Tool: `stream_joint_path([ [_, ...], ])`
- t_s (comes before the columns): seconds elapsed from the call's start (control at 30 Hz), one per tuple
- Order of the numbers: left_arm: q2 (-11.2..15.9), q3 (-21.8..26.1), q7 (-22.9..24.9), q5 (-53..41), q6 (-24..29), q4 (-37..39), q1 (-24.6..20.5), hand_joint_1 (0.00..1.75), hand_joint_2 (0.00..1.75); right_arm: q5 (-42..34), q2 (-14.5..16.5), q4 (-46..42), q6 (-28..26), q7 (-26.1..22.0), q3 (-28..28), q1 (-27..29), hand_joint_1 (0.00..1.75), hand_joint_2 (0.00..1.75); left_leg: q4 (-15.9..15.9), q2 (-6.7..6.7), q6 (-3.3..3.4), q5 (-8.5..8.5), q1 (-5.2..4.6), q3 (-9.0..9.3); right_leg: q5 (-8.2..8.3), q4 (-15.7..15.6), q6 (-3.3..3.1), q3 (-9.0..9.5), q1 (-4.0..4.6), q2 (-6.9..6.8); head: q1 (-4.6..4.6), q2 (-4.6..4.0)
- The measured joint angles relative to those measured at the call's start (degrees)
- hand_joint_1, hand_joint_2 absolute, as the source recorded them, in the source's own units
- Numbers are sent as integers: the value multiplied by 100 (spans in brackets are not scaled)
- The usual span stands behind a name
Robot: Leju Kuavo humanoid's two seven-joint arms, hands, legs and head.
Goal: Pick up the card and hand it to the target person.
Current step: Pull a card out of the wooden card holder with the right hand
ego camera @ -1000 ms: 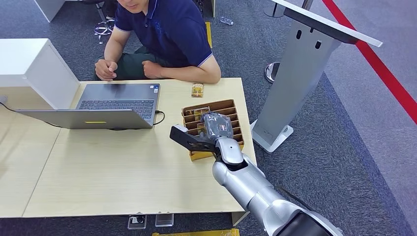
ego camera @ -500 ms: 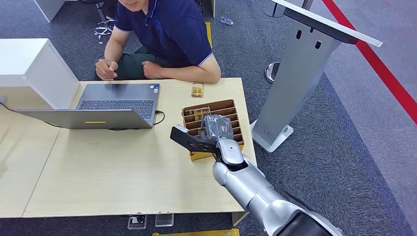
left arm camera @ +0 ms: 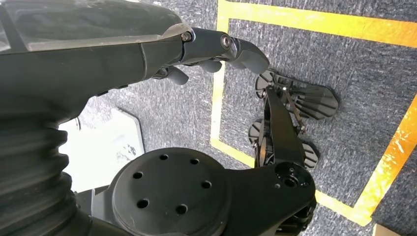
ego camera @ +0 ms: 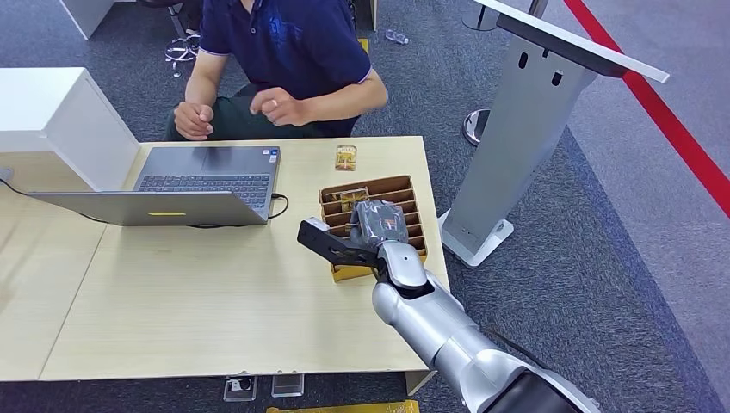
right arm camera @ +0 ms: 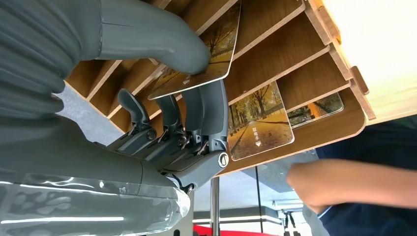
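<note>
The right robot hand (right arm camera: 196, 105) is pinching a card (right arm camera: 206, 54) over the slotted wooden box (ego camera: 411, 185) on the worktop (ego camera: 215, 292). The person (ego camera: 293, 52) has just lifted an arm, perhaps readying to receive it.

right hand (ego camera: 379, 225) over wooden slotted box (ego camera: 372, 188); laptop (ego camera: 185, 185), seated person (ego camera: 288, 60)

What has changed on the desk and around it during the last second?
The person sat back and lifted the forearm off the table. The right hand stays over the wooden card box, pinching a card. Laptop and loose card are unmoved.
</note>
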Motion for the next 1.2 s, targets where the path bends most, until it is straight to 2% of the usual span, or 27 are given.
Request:
stream_joint_path([
  [0.37,2,0,-27,28,4,0,5,0,175,-85,-29,-39,-146,-148,0,-65,141,175,0,0,0,0,0,-1,0,0,0,-1,0,0,0,0],
  [0.83,1,-1,-58,-29,-17,0,11,0,175,-209,-44,-367,-600,-511,-19,-1193,141,175,1,1,-1,2,0,-1,1,2,0,-1,0,1,-1,0],
  [1.2,1,-1,-57,-63,-29,0,11,0,175,-203,-36,-363,-829,-507,-37,-1307,141,175,1,0,-1,2,0,0,1,1,0,-1,0,1,-2,0],
])
